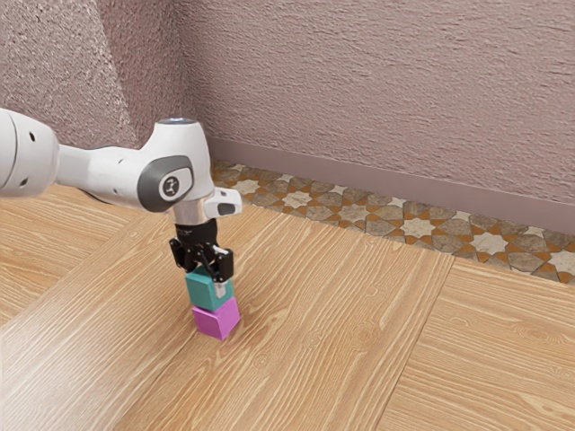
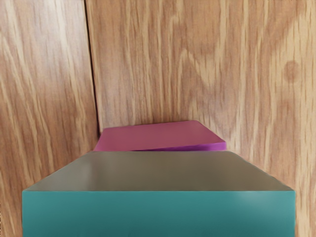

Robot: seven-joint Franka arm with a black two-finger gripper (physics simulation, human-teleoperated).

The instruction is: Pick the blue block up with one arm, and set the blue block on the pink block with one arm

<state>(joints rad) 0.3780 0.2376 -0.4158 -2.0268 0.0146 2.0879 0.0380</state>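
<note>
The blue block (image 1: 207, 289), teal in colour, sits directly on top of the pink block (image 1: 216, 319) on the wooden table (image 1: 341, 341). My gripper (image 1: 208, 277) reaches straight down over it, with a black finger on each side of the blue block, shut on it. In the wrist view the blue block (image 2: 158, 195) looms large just under my hand, and a strip of the pink block (image 2: 160, 137) shows beyond it.
Bare wood planks lie on all sides of the stack. A patterned tile strip (image 1: 404, 220) and a rough pink wall (image 1: 377, 81) run along the far side.
</note>
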